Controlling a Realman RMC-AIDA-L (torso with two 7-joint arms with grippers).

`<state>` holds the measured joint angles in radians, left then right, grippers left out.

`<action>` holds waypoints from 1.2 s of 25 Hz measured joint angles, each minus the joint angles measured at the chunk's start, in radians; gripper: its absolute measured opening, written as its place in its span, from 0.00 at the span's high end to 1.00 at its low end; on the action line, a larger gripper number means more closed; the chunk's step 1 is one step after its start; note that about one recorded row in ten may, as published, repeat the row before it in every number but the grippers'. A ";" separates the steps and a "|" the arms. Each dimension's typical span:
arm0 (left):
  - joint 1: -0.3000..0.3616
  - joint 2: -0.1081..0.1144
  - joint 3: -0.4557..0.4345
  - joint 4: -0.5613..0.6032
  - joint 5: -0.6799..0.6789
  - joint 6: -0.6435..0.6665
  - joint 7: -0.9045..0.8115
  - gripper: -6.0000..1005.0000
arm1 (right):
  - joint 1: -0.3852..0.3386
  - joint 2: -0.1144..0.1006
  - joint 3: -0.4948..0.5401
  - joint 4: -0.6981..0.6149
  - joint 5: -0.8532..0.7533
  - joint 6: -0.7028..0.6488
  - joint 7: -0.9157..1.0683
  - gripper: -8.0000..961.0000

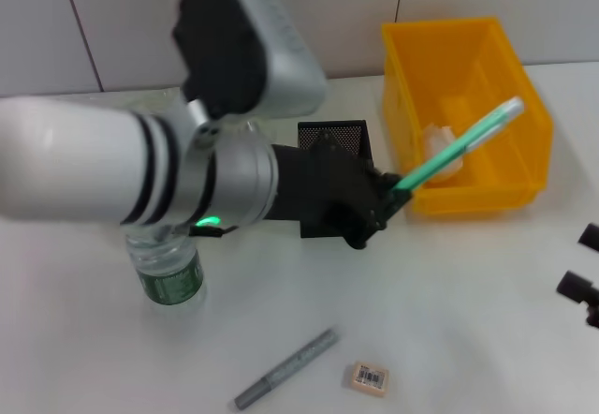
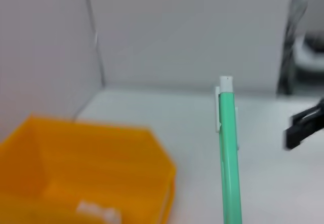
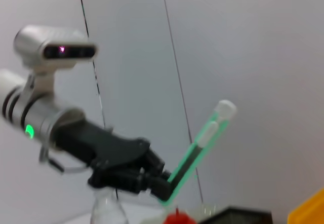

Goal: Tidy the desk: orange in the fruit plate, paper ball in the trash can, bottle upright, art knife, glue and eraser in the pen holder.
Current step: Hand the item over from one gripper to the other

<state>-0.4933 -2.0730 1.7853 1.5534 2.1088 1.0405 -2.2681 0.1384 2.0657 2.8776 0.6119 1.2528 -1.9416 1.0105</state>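
- Bottle [image 1: 168, 272] comes first on your left: clear ribbed plastic with a green label, standing upright on the white table [image 1: 449, 302], its top hidden under the left arm's white and silver sleeve.
- Ahead of you on the near table lie a slim grey pen-like stick [image 1: 286, 368] and, just beside its right end, the eraser [image 1: 370, 377], a small tan block with a barcode sticker.
- You find the left gripper [image 1: 391, 196] mid-table, in front of the black mesh pen holder [image 1: 333, 136], fingers pinched on the lower end of a long green tube with a pale cap [image 1: 460, 147], which slants up over the trash can.
- The trash can [image 1: 510, 105], a glossy yellow rectangular bin, has the crumpled white paper ball [image 1: 440, 142] inside.
- The right gripper [image 1: 585, 283] sits at the far right edge; its fingers are partly open.
- Only your right wrist view shows a red-orange rounded top, probably the orange [image 3: 178, 217], low beside the pen holder.
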 joint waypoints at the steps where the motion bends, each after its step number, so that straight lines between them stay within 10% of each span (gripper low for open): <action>1: 0.017 0.000 -0.002 -0.002 -0.039 -0.009 0.041 0.88 | -0.003 -0.001 0.000 -0.001 0.015 -0.010 0.002 0.38; 14: 0.115 0.004 -0.112 -0.360 -0.637 0.225 0.746 0.88 | 0.021 -0.036 -0.009 -0.008 0.065 -0.223 0.025 0.39; 30: 0.030 0.004 -0.145 -0.622 -0.708 0.387 0.980 0.87 | 0.116 -0.028 -0.171 -0.015 0.063 -0.238 0.028 0.40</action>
<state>-0.4632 -2.0688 1.6401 0.9317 1.4007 1.4277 -1.2880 0.2546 2.0381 2.7070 0.5971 1.3160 -2.1793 1.0386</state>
